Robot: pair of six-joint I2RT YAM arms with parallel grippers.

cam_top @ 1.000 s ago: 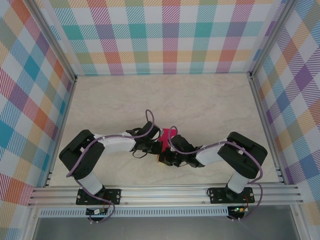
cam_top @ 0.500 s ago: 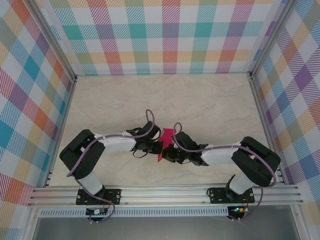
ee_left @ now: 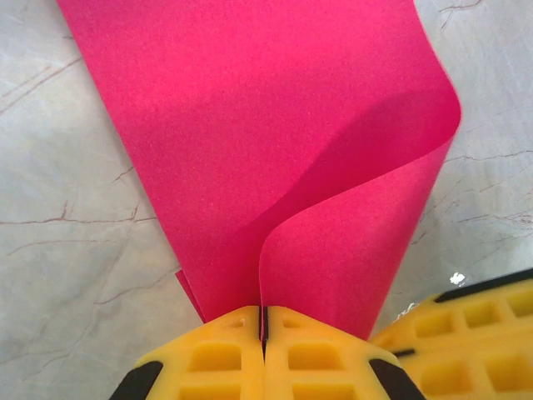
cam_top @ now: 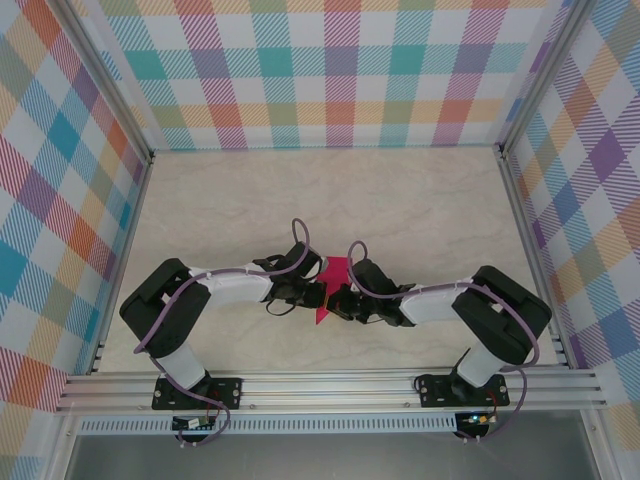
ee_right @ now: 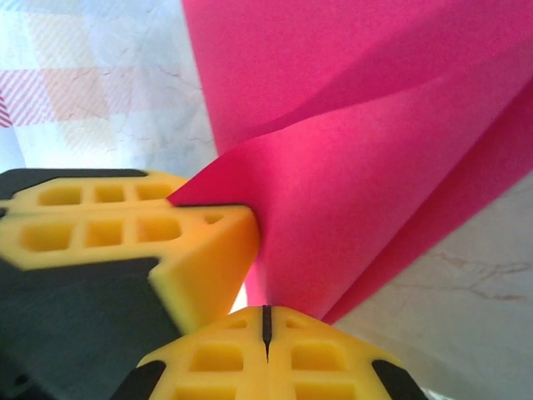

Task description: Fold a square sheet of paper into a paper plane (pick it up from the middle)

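Observation:
The square sheet of paper (cam_top: 328, 300) is magenta-pink and hangs between the two grippers, just above the table near its front middle. It is bent into loose curved layers (ee_left: 250, 125) with a pointed lower end. My left gripper (cam_top: 313, 290) is shut on the sheet, whose edge runs into the closed seam of the yellow fingers (ee_left: 264, 321). My right gripper (cam_top: 343, 298) is shut on it from the other side (ee_right: 265, 321), with the sheet (ee_right: 375, 167) narrowing into its seam. The left gripper's fingers (ee_right: 108, 229) show close beside the right one. No paper plane is in view.
The pale marble table (cam_top: 330, 200) has free room behind and to both sides of the grippers. Plaid walls (cam_top: 340, 70) close in the left, back and right. An aluminium rail (cam_top: 330, 385) runs along the near edge by the arm bases.
The right gripper has moved up and slightly right with the sheet, beside the left gripper, and its elbow swung out then back. More pink shows, with a point hanging lower. The left arm stayed still.

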